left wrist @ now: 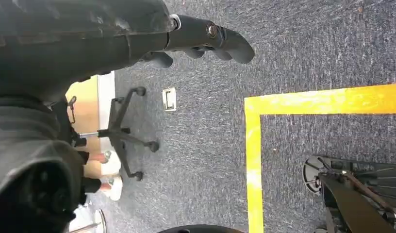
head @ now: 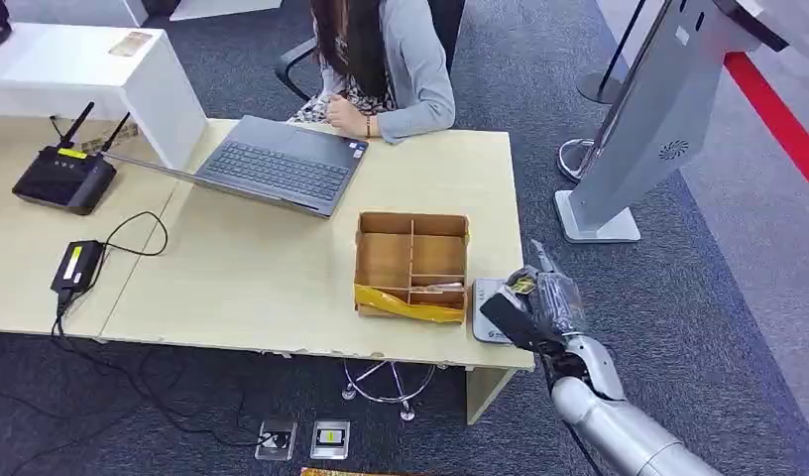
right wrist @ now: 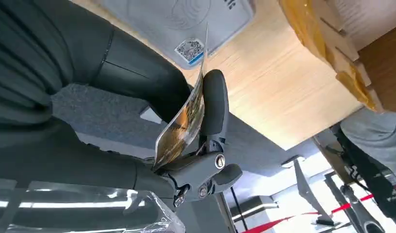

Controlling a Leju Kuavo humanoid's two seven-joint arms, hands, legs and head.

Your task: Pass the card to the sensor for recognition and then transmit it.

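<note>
One card [right wrist: 182,124] stood pinched between the thumb and a dark finger [right wrist: 214,104] of the right robot hand [head: 535,307], its other fingers curled in close; the card's printed face bowed slightly, and its far edge hung just above the single grey sensor [head: 486,315] at the near right corner of the bench [head: 242,278]. The left robot hand [left wrist: 206,41] hung over grey carpet beside a yellow floor line [left wrist: 254,145], holding nothing, its fingers open rather than curled. Just beside the sensor sat one wooden box [head: 411,264] split into several compartments; a yellow strip lay along its near wall, and a small flat item rested in a near compartment, too small to tell what. Farther back lay one open laptop [head: 282,164], with a person [head: 391,69] seated behind it. Off to the left were one black router [head: 63,178] and one black power brick [head: 76,266] with its cable.
</note>
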